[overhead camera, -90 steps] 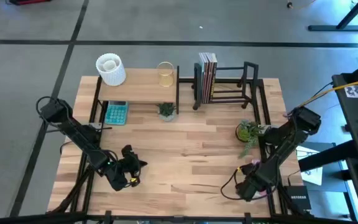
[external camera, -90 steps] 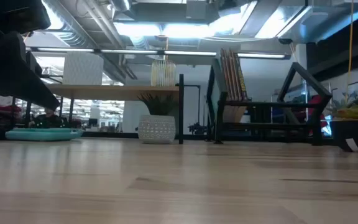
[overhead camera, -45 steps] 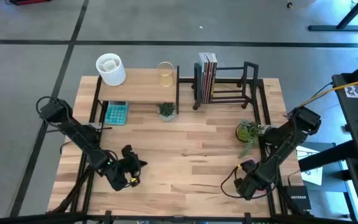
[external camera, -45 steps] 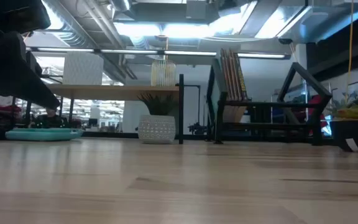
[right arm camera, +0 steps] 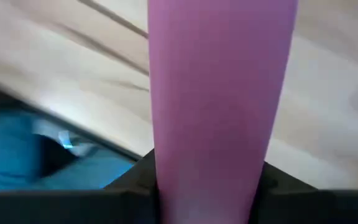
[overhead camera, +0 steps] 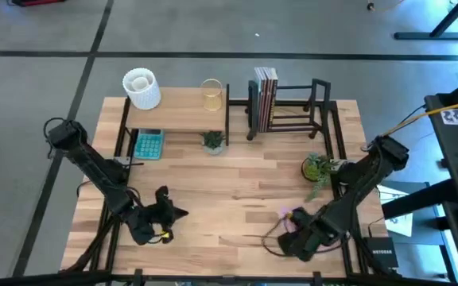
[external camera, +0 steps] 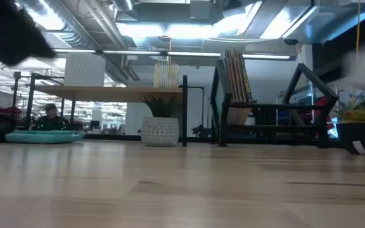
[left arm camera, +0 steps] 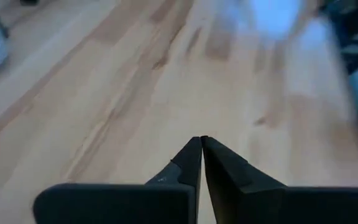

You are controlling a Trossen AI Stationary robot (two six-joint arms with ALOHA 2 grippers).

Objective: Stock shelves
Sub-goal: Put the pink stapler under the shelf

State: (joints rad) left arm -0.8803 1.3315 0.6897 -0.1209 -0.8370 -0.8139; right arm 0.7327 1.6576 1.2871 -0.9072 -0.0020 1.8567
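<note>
Right gripper (overhead camera: pixel 289 216), jaws clamping a pink object (right arm camera: pixel 219 99), has moved inward; left gripper (left arm camera: pixel 201 144) closed.

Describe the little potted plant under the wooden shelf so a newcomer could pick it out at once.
Start at the light-wood shelf on black legs at the table's far left. Just off its near edge, toward the right-hand end, sits a small white pot of spiky green leaves. Unlike the flat teal calculator nearby, it stands upright; the bushier plant is by the right edge.

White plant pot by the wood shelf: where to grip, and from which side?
Probably the pot wall, across its width, coming in level from the table's near side. Leaves cover its top and the shelf board sits close above.
</note>
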